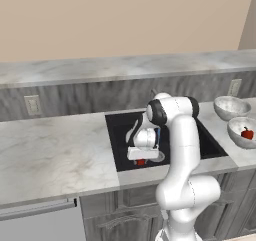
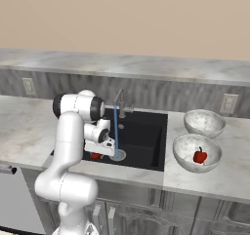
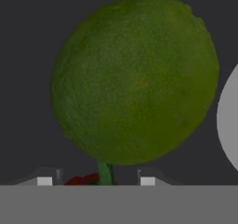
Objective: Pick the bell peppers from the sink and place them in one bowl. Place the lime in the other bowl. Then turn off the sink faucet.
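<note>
My gripper [image 3: 95, 181] is low inside the black sink [image 1: 120, 135], its fingers spread apart and open. A red bell pepper [image 3: 81, 179] with a green stem lies between the fingertips, mostly hidden at the hand view's bottom edge; it peeks out under the hand as the pepper [image 1: 141, 162]. Just beyond it lies the round green lime [image 3: 135, 79]. The second red pepper [image 2: 199, 156] rests in the nearer speckled bowl [image 2: 183, 148]. The farther bowl [image 2: 204, 122] holds nothing. Blue water [image 2: 116, 127] runs from the grey faucet [image 2: 120, 105].
The silver drain [image 3: 230, 121] sits right of the lime. Both bowls stand on the marble counter [image 1: 50, 150] right of the sink. A raised ledge and a grey backsplash with outlets [image 1: 33, 105] run behind.
</note>
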